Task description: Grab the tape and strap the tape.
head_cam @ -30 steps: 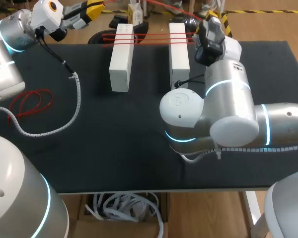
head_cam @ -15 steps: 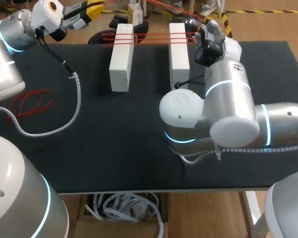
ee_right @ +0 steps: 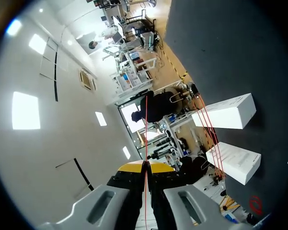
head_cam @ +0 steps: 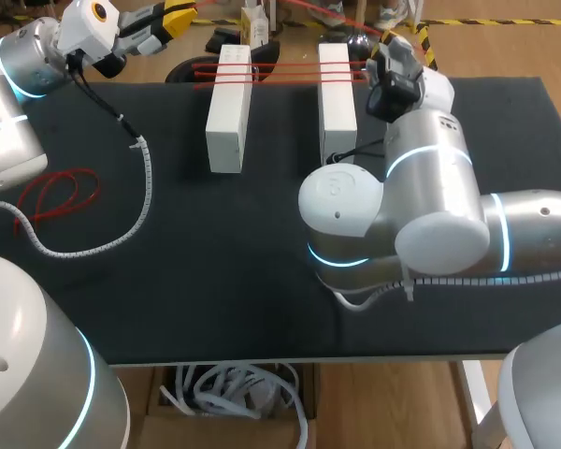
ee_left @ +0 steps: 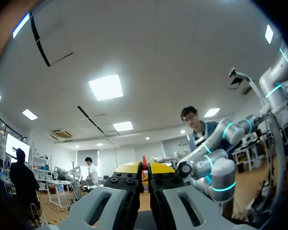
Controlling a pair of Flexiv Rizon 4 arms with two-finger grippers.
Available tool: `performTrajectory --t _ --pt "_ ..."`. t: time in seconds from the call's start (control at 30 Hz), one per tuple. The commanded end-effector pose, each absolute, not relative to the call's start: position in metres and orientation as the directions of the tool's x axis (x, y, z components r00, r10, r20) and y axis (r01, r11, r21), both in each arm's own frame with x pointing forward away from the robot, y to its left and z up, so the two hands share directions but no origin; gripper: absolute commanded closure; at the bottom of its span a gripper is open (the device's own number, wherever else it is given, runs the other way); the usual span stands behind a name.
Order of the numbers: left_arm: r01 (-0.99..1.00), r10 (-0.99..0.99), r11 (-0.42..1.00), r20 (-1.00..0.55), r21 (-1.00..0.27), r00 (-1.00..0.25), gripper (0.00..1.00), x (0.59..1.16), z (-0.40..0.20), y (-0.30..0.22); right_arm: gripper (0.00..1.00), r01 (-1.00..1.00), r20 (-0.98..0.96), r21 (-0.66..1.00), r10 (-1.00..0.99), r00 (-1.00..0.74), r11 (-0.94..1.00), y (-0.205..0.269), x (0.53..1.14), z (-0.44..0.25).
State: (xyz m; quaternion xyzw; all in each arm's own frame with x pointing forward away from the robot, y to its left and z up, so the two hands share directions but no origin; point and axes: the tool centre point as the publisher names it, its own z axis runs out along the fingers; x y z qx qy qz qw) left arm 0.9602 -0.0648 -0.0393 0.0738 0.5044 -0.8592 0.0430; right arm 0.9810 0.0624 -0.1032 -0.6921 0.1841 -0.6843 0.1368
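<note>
Recorded red tape [head_cam: 285,67] across two white blocks [head_cam: 228,112] at far edge of black tabletop [head_cam: 243,281], clamped in closed left end effector [head_cam: 181,14] and closed right end effector [head_cam: 394,40]; loose red loop [head_cam: 61,195] at left.

Both arms: glossy silver-grey rounded links, cyan light rings [head_cam: 421,161] at the joints.
Left arm [head_cam: 19,65]: white camera block [head_cam: 92,23] at the wrist with an orange-ringed lens. A black cable runs into white spiral wrap [head_cam: 145,182] that trails over the bench [head_cam: 215,281] near its left edge.
Right arm [head_cam: 430,215]: fat domed joint cap [head_cam: 339,201] with a small embossed mark, white cable loop [head_cam: 365,295] underneath.
Left gripper [ee_left: 144,166] and right gripper [ee_right: 145,165] match: light grey slotted finger bodies, black studded blocks, yellow tips.
</note>
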Motion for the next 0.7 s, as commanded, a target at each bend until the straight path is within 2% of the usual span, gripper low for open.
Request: performTrajectory --t 0.03,0.17,0.37,0.47,0.7 --pt "0.13 0.041 -0.403 -0.16 -0.906 -0.986 1.0 0.961 -0.041 -0.066 1.0 -0.072 0.898 -0.439 -0.44 0.003 -0.896 0.062 0.981 -0.1" --pt "0.079 0.166 0.001 -0.078 -0.997 -0.983 1.0 0.959 -0.046 -0.068 1.0 -0.072 0.898 -0.439 -0.44 0.003 -0.896 0.062 0.981 -0.1" --pt "0.06 0.199 0.443 0.033 -0.894 -0.98 1.0 0.954 -0.05 -0.067 1.0 -0.072 0.898 -0.439 -0.44 0.003 -0.896 0.062 0.981 -0.1" --pt "0.079 0.151 0.537 0.003 -0.84 -0.988 1.0 0.95 -0.049 -0.064 1.0 -0.072 0.898 -0.439 -0.44 0.003 -0.896 0.062 0.981 -0.1" --pt "0.086 0.128 0.514 -0.023 -0.853 -0.992 1.0 0.949 -0.048 -0.064 1.0 -0.072 0.898 -0.439 -0.44 0.003 -0.896 0.062 0.981 -0.1"
